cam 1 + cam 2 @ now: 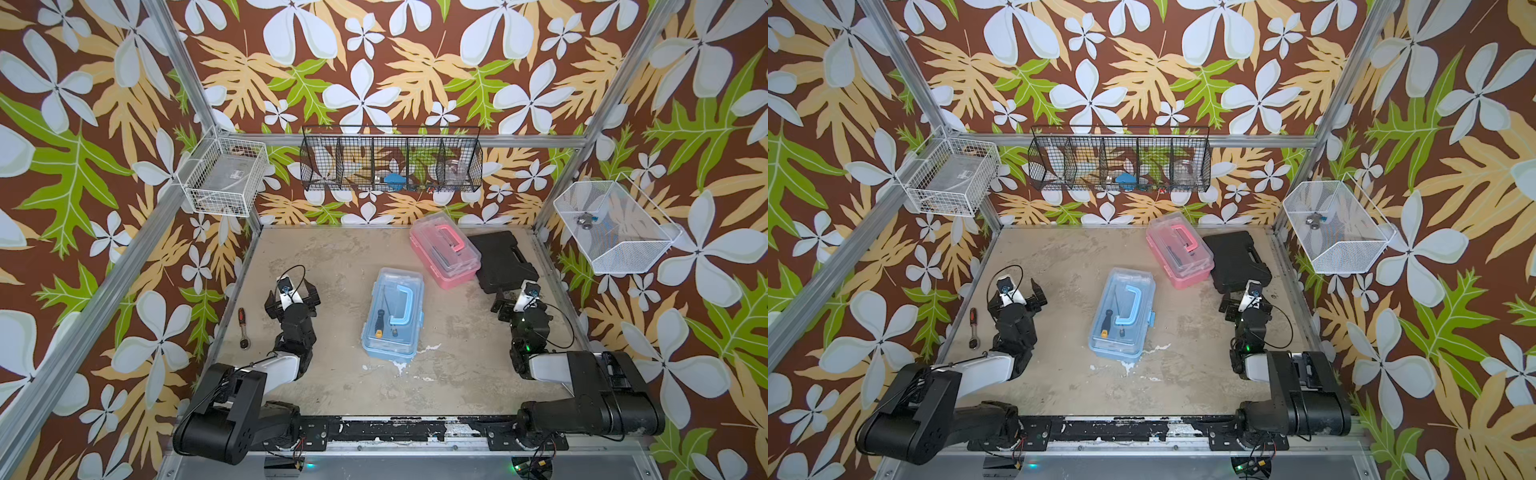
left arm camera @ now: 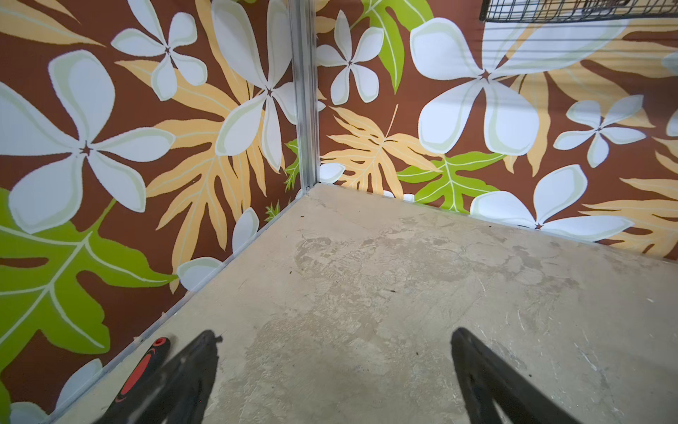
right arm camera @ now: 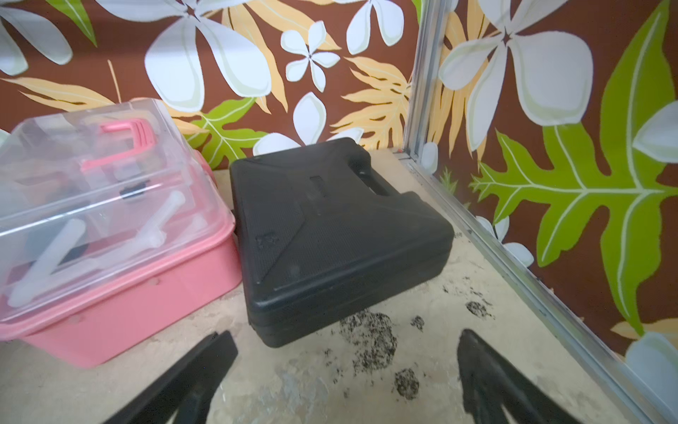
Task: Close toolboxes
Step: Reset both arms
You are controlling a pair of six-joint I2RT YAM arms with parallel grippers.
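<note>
Two toolboxes show in both top views. The light-blue toolbox [image 1: 395, 318] [image 1: 1121, 316] lies mid-table, its clear lid down over tools and a blue handle. The pink toolbox [image 1: 444, 251] [image 1: 1179, 249] [image 3: 110, 238] sits at the back right, clear lid resting on its base; I cannot tell if either is latched. My left gripper [image 1: 291, 291] [image 2: 334, 334] is open over bare table left of the blue box. My right gripper [image 1: 517, 293] [image 3: 345, 336] is open, just in front of the black case, touching nothing.
A flat black hard case [image 1: 500, 259] [image 3: 337, 235] lies beside the pink box by the right wall. A ratchet with a red-black handle [image 1: 242, 328] [image 2: 143, 367] lies by the left wall. Wire baskets [image 1: 224, 180] [image 1: 390, 166] [image 1: 615, 224] hang on the walls.
</note>
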